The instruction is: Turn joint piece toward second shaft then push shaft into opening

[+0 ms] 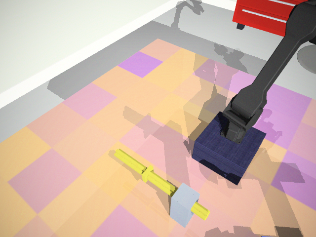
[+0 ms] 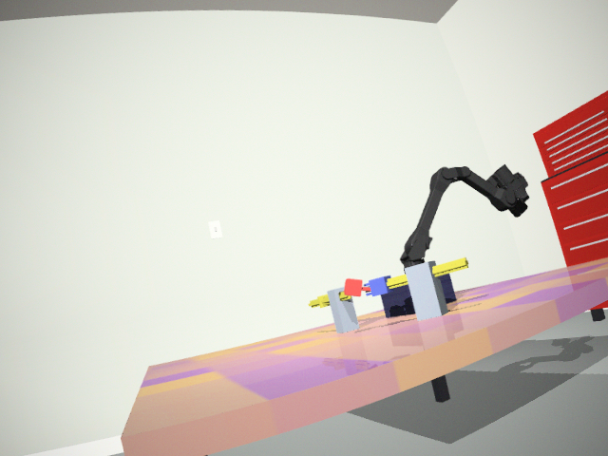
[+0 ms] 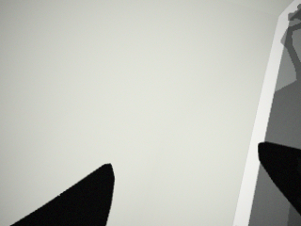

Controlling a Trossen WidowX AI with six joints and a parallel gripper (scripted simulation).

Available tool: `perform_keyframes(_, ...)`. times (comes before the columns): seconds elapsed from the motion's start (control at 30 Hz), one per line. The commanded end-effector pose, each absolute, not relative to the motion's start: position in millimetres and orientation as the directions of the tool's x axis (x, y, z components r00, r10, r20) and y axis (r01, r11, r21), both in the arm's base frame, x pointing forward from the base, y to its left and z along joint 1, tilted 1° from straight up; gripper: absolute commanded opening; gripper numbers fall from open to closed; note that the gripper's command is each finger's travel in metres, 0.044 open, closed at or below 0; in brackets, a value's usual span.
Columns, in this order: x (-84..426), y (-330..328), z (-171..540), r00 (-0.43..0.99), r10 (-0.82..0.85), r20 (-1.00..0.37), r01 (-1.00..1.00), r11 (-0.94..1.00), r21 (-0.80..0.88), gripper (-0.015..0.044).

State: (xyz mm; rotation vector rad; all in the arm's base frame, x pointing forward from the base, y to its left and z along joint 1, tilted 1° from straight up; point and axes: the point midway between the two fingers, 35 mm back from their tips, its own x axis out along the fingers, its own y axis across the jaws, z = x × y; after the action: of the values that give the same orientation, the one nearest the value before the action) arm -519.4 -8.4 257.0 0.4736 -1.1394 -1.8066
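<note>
The second shaft, yellow with a collar (image 1: 147,174) (image 2: 322,300), passes through a light grey block (image 1: 178,208) (image 2: 342,313); its short end (image 1: 200,210) sticks out past the block. In the exterior view a red square joint piece (image 2: 352,287) hangs beside a blue hinge part (image 2: 379,286) on the end of the fixed yellow shaft (image 2: 451,266), which runs through a taller grey block (image 2: 423,294). Where the red piece's opening points, and its gap to the second shaft, cannot be told. My gripper (image 3: 183,160) is open and empty, raised high and well away from both shafts.
The arm's dark blue base block (image 1: 227,150) (image 2: 400,303) stands behind the shafts in the exterior view. The patchwork table top (image 1: 58,163) (image 2: 313,377) carries everything. A red drawer cabinet (image 1: 262,15) (image 2: 579,196) stands beyond the table. The wrist view shows mostly wall (image 3: 141,85).
</note>
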Motion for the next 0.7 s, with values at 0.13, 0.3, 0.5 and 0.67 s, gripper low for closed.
perform_keyframes(0.13, -521, 1, 257, -0.526, -0.838, 0.142, 0.487, -0.160, 0.858, 0.0440)
perform_keyframes(0.3, -526, 55, 257, -0.642, -0.754, 0.137, 0.436, -0.213, 0.874, 0.0440)
perform_keyframes(0.5, -516, 128, 271, -0.775, -0.616, 0.141, 0.369, -0.260, 0.893, 0.0440)
perform_keyframes(0.67, -508, 187, 271, -0.863, -0.489, 0.126, 0.303, -0.303, 0.903, 0.0440)
